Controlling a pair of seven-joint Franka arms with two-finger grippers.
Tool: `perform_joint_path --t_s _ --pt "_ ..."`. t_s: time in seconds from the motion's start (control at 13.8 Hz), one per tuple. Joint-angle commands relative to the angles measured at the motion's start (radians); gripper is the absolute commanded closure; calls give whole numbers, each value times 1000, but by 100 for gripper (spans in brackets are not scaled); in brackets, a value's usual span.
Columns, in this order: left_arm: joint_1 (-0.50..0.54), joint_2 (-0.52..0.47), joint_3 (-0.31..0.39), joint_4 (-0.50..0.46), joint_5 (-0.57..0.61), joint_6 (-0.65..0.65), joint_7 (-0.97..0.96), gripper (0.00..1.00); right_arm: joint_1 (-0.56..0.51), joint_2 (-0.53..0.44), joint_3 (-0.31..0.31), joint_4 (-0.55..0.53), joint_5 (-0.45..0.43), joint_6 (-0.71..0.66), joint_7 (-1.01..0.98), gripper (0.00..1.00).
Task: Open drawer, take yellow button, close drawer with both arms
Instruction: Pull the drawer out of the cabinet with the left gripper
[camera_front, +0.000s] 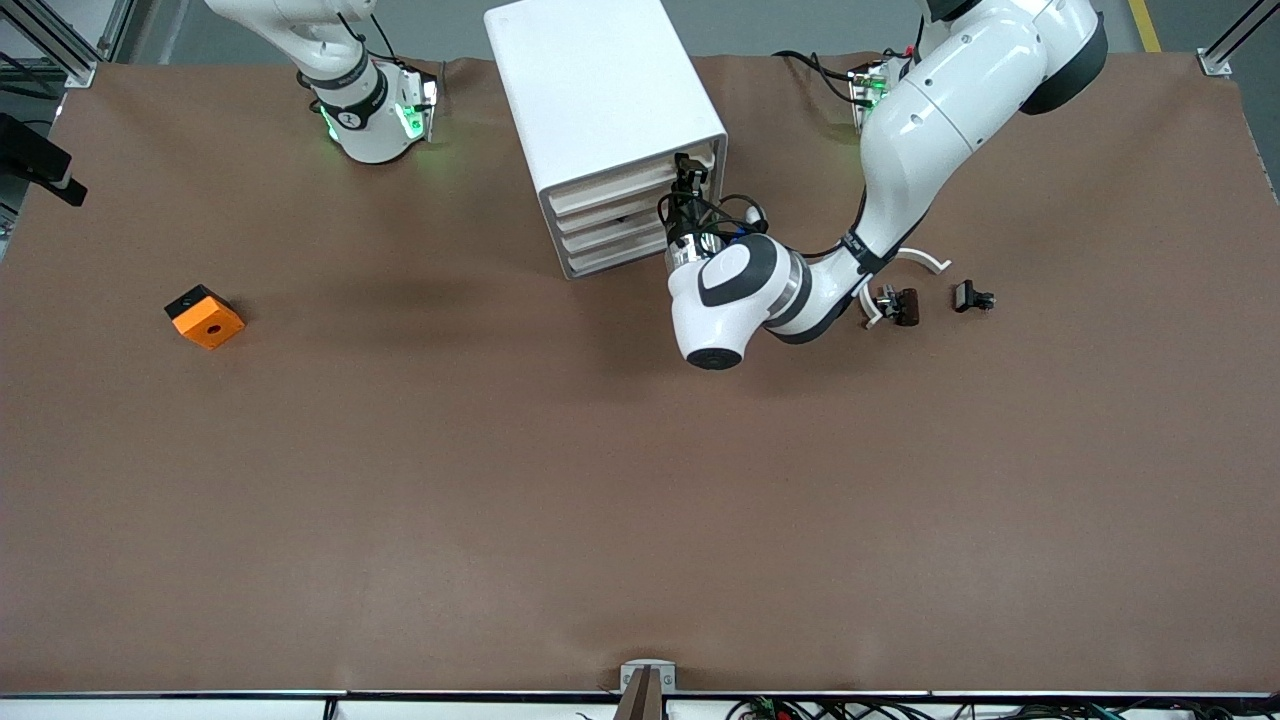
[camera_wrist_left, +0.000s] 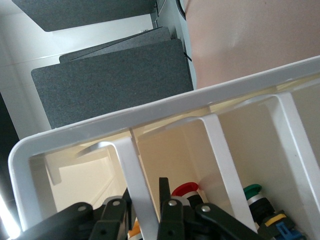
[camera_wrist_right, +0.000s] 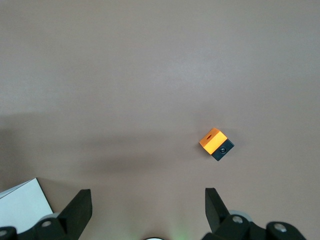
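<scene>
The white cabinet (camera_front: 600, 100) stands at the robots' edge of the table, with four slat fronts. The drawer (camera_front: 620, 185) is the highest one. My left gripper (camera_front: 686, 172) is at the drawer's front, at the end toward the left arm. In the left wrist view my left gripper (camera_wrist_left: 145, 194) is shut on a white rib (camera_wrist_left: 131, 165) of the drawer. Inside lies a yellow-capped button; red-capped (camera_wrist_left: 185, 189) and green-capped (camera_wrist_left: 252, 189) buttons lie in the drawers below. My right gripper (camera_wrist_right: 146, 195) is open and empty, and hangs above the table near its base, where that arm waits.
An orange square block with a hole (camera_front: 205, 316) lies toward the right arm's end, also in the right wrist view (camera_wrist_right: 216, 143). Small black-brown parts (camera_front: 897, 305) (camera_front: 972, 296) and a white arc (camera_front: 925, 258) lie beside the left arm's forearm.
</scene>
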Motion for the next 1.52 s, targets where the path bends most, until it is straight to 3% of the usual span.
perform_joint_path --t_s 0.0,0.36,0.79,1.01,1.45 --pt "-3 2 55 24 11 2 -24 79 -6 2 4 19 -11 -1 -4 0" --pt "1 -2 87 58 8 -2 -28 79 -21 44 3 41 -6 0 12 0" --pt "32 -8 90 98 14 -7 -29 79 -26 174 6 44 -8 6 -4 0" --pt "40 -13 125 113 13 -7 -31 79 -29 260 8 62 -12 11 -5 0" --pt "38 -16 173 176 25 -42 -38 79 12 273 12 64 -14 40 45 0"
